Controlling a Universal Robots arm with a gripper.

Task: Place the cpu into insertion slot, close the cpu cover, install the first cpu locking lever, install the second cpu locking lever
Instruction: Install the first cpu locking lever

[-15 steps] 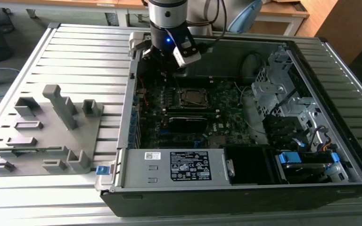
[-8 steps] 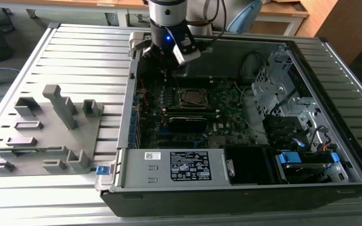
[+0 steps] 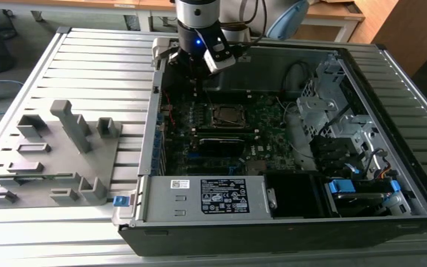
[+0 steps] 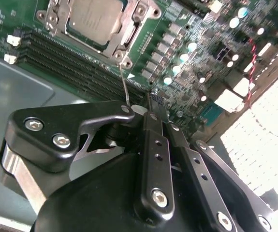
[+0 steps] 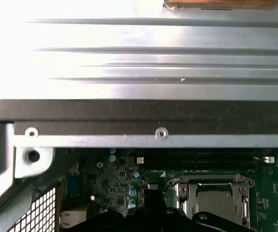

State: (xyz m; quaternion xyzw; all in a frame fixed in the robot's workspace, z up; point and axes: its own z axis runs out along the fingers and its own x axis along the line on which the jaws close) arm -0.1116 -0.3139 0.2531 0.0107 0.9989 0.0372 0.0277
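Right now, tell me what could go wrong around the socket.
1. The thin lever sticks up beside the cover, right next to the gripper; a sideways move could bend it.
2. The gripper hangs over the capacitors beside the cover; going lower could knock them.
3. With that lever seemingly unlatched, the cover may not clamp the cpu firmly.
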